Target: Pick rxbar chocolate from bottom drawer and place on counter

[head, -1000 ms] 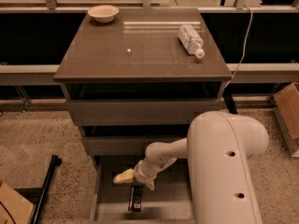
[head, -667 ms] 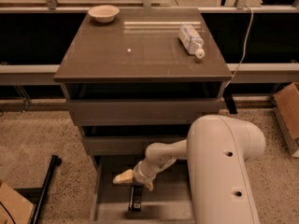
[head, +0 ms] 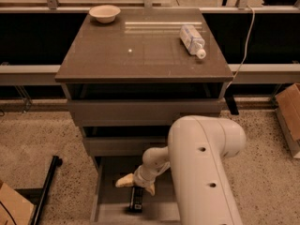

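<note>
The bottom drawer is pulled out at the foot of the cabinet. The rxbar chocolate, a dark flat bar, lies on its floor, its long side running front to back. My gripper reaches down into the drawer just over the bar's far end. Its pale fingers are spread to either side of the bar, open and holding nothing. My white arm hides the drawer's right part. The counter is the glossy grey-brown top of the cabinet.
A clear plastic bottle lies on the counter at the right rear. A pale bowl stands at its left rear corner. Two upper drawers are slightly open. A cardboard box is at the right, and a black bar lies on the floor at the left.
The gripper has sunk very slightly toward the bar. Nothing else has moved.
</note>
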`<move>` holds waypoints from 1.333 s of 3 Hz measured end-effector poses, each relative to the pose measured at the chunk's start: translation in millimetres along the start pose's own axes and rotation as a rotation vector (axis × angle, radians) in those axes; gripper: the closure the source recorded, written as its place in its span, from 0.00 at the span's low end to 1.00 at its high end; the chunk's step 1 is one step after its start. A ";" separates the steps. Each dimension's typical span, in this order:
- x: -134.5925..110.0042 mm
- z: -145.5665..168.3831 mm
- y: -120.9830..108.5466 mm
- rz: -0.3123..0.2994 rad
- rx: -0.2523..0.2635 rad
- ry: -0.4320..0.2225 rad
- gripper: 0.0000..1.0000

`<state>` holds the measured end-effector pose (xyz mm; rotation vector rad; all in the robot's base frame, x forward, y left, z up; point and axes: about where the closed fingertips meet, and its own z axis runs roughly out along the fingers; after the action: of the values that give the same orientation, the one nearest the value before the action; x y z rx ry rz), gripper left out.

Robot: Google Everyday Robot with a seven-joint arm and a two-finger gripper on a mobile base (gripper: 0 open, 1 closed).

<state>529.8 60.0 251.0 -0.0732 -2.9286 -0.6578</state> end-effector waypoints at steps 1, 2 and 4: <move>-19.9 45.8 -30.1 0.103 0.097 0.000 0.00; -19.8 48.9 -31.4 0.111 0.105 0.004 0.00; -20.3 61.4 -30.6 0.125 0.088 0.018 0.00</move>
<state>539.9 58.3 180.1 -0.2381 -2.9025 -0.5075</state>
